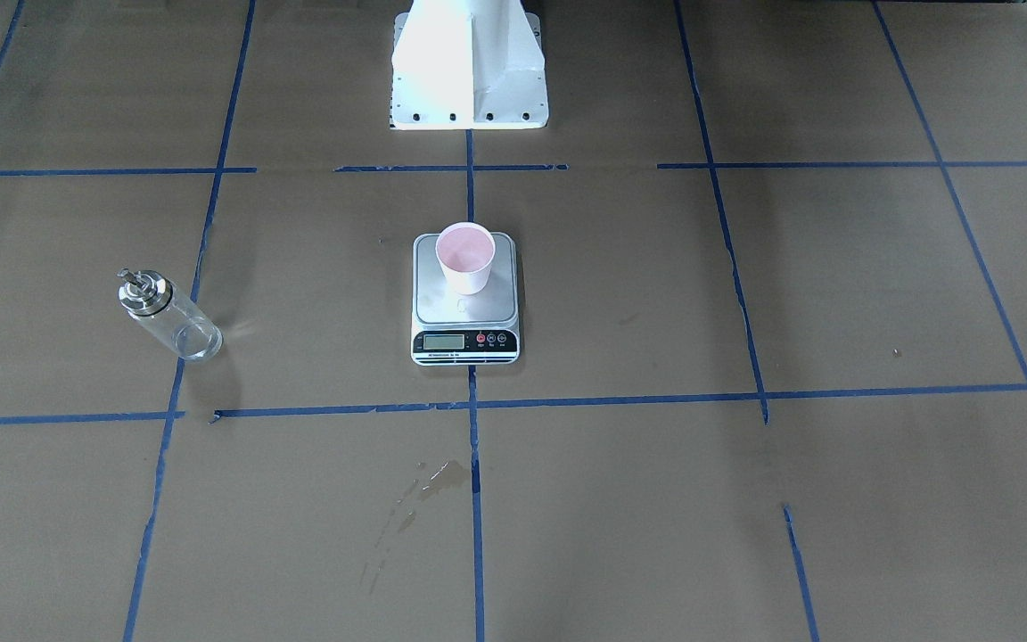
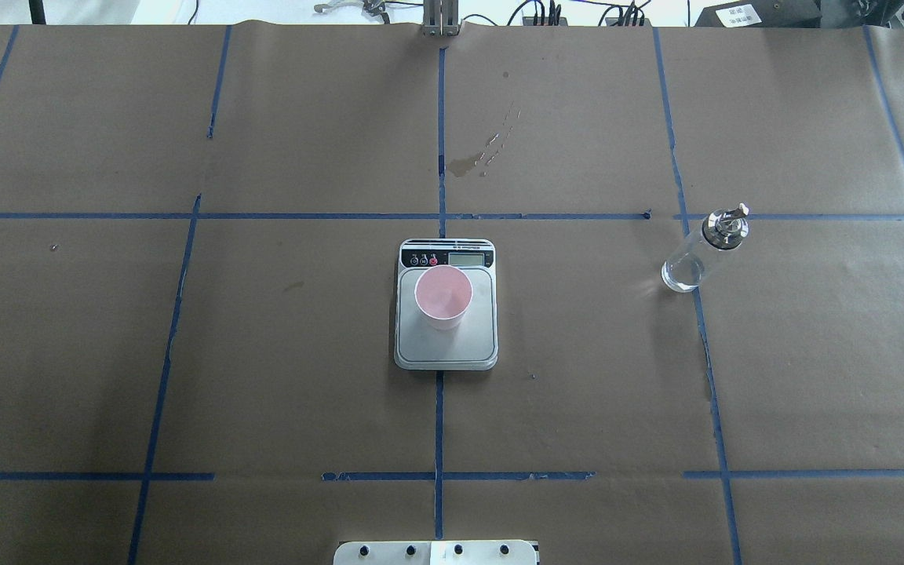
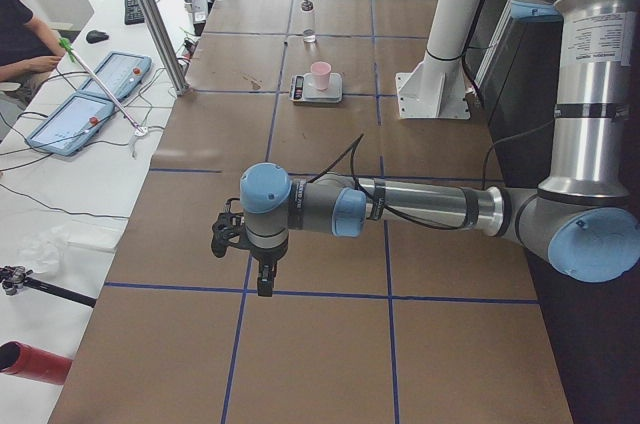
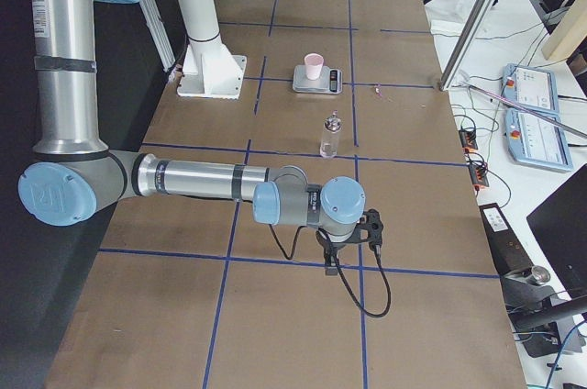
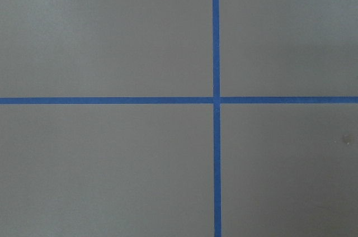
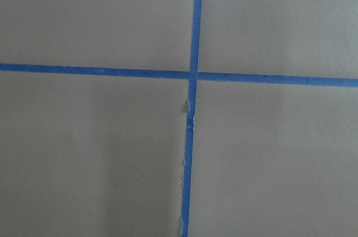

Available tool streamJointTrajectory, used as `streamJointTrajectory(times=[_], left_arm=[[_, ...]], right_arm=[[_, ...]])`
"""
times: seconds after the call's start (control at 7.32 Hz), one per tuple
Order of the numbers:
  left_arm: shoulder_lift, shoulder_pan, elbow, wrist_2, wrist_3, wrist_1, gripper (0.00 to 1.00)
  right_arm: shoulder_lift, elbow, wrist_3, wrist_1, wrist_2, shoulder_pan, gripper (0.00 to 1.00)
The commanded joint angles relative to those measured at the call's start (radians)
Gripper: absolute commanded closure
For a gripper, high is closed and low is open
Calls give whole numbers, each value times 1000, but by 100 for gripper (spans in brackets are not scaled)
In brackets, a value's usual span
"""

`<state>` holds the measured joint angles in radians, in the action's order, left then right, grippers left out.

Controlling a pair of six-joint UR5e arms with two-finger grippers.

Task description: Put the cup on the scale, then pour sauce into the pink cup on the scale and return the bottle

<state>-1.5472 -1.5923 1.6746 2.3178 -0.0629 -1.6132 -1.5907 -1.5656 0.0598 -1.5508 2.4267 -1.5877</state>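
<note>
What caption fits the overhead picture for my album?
A pink cup sits on a kitchen scale, with a glass bottle standing apart.

Cup [image 1: 466, 259] pink inside, white outside; table [image 1: 620, 499] brown, blue-lined.

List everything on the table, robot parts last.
scale: one, steel and white, centre.
cup: one, white, pink inside, upright on the scale.
bottle: one, clear glass with metal spout, upright on the robot's right side.
stain: one, dark, beyond the scale, operators' side.
tape lines: several, blue, gridding the table.
pedestal: one, white, robot's edge.
left gripper: one, black, over the table's left end.
right gripper: one, black, over its right end.
</note>
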Motion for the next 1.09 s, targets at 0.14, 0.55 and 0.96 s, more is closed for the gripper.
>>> streamJointTrajectory(times=[0.14,0.55,0.96], left_arm=[[-2,0,2,0,0,-1,0],[-8,0,1,0,-11,6,0],[-7,0,-12,-3,-92,2,0]], right_arm=[[0,1,0,0,2,0,0],[-2,-1,0,0,5,-2,0],[-2,1,0,0,2,0,0]])
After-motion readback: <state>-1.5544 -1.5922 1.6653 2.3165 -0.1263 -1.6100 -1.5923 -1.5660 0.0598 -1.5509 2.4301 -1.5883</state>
